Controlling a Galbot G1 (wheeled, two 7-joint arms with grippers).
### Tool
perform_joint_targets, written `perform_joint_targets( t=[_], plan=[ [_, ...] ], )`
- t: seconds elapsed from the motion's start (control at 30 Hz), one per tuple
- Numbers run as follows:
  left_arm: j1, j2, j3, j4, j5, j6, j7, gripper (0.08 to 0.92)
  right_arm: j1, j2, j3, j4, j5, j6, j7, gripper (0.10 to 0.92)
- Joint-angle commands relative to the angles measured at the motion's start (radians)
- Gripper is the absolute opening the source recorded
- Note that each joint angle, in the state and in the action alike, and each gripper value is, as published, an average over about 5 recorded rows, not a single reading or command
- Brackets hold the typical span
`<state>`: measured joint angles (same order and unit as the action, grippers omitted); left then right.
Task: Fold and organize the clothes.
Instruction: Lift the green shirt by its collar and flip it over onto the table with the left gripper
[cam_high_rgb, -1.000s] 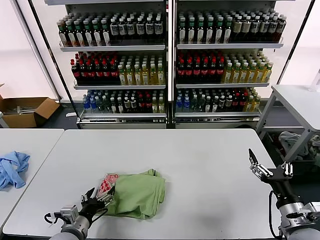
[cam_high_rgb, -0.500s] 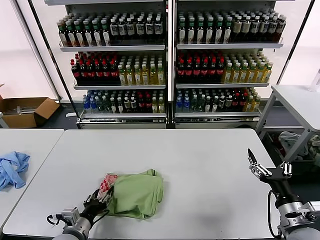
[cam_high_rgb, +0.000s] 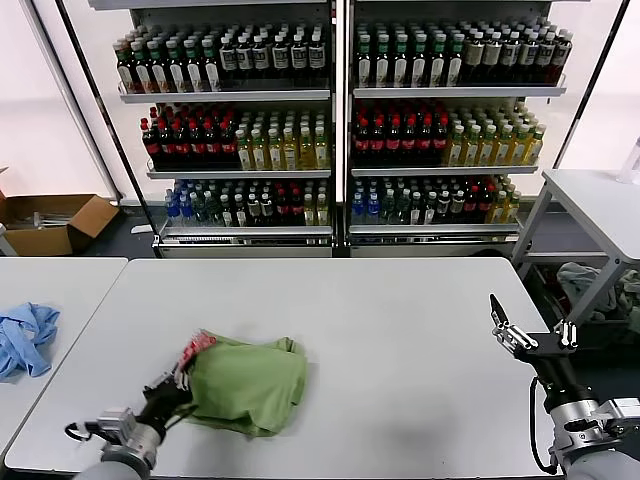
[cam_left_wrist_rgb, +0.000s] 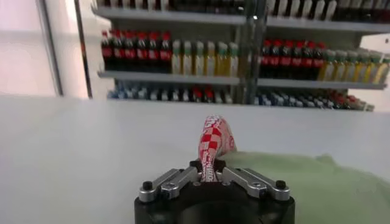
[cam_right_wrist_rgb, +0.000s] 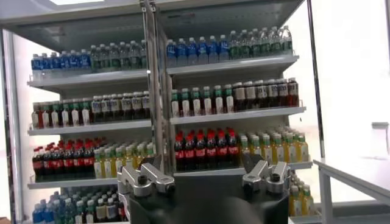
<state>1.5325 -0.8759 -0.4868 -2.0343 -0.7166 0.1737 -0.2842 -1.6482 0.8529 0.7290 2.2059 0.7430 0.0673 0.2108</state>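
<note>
Shelves (cam_high_rgb: 340, 120) packed with rows of bottled drinks stand behind a long white table (cam_high_rgb: 400, 330). A light green shirt (cam_high_rgb: 245, 385) lies bunched on the table near its front left part, with a red-and-white printed patch at its left edge. The left gripper (cam_high_rgb: 175, 385) sits low at that edge, its jaws pinched tight on the printed fold of the shirt; the left wrist view shows the checked fabric (cam_left_wrist_rgb: 212, 143) standing up between them. The right gripper (cam_high_rgb: 530, 338) hangs off the table's right end, jaws spread wide and holding nothing. A blue cloth (cam_high_rgb: 25, 338) lies on a second table at far left, and a cardboard box (cam_high_rgb: 55, 222) sits on the floor behind it.
</note>
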Motion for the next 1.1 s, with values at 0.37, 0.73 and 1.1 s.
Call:
perform_joint_targets(
  t=[0.37, 0.73, 1.1],
  plan=[
    [-0.022, 0.154, -0.048, -0.059, 0.418, 0.007, 0.192, 0.140, 0.010, -0.003, -0.009, 0.004, 0.003, 0.003, 0.000, 0.823],
    [-0.237, -0.121, 0.551, 0.088, 0.643, 0.105, 0.072, 0.140, 0.006, -0.007, 0.001, 0.012, 0.001, -0.011, 0.005, 0.823],
    [-0.548, -0.208, 0.677, 0.189, 0.409, 0.210, -0.145, 0.140, 0.025, 0.009, -0.033, 0.010, -0.007, -0.016, 0.006, 0.823]
  ],
)
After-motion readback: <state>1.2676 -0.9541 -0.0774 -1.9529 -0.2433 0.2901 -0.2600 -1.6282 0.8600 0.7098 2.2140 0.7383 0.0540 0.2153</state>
